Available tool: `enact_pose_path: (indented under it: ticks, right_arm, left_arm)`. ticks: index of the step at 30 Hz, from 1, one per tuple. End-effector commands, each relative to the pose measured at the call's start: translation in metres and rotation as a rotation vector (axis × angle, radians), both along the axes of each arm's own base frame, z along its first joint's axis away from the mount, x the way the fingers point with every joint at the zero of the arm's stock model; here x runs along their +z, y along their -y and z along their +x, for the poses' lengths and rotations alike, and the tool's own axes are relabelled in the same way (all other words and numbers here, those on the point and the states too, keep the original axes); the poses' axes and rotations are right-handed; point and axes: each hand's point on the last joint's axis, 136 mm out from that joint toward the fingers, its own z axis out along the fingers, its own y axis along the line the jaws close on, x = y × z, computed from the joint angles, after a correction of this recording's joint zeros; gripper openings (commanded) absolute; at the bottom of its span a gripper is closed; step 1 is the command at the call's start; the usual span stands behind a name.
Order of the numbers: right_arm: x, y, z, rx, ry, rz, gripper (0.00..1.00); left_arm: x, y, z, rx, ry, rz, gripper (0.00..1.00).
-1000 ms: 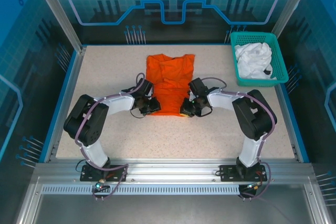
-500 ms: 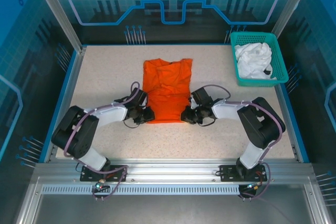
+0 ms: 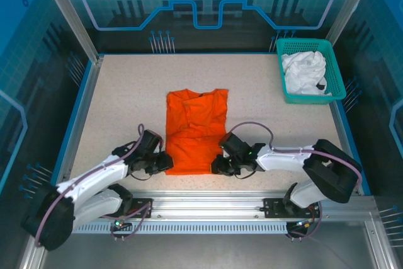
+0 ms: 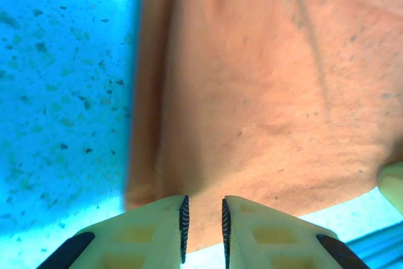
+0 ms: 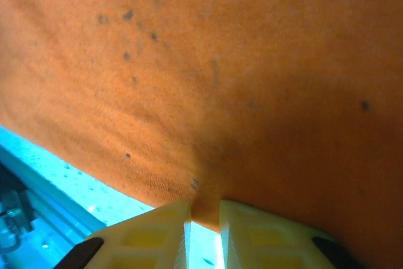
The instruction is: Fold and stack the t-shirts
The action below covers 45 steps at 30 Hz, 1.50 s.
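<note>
Between the left pincer [image 4: 203, 201] and right pincer [image 5: 203, 206] lies the orange shirt [image 3: 195, 130] (hem at both tips); we see both barely parted, holding nothing.

orange t-shirt [image 3: 195, 131]: plain bright orange, lying flat on the table [image 3: 126, 92], centre-left
shape: sides folded in, a narrow rectangle
pose: collar at the far end, hem close to the near edge — light crease across the middle
white t-shirt [image 3: 303, 70]: crumpled in a heap, unfolded
place: inside the teal basket [image 3: 302, 43], far right corner — small dark mark on its near-right side
</note>
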Motion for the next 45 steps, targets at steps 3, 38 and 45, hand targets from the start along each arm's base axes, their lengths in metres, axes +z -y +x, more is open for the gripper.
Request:
enact_pose_path:
  ticks: [3,38,45]
  right_arm:
    - [0.017,0.043,0.008,-0.049,0.087,-0.203,0.23]
    - [0.020,0.028,0.147,-0.068,0.114,-0.227,0.09]
    - [0.025,0.020,0.168,-0.086,0.120,-0.195,0.11]
  left_arm:
    - [0.036,-0.006,0.008,0.028,0.039,0.037,0.22]
    - [0.014,0.049,0.114,-0.005,0.055,0.043,0.40]
    - [0.018,0.043,0.136,0.045,0.091,0.042,0.44]
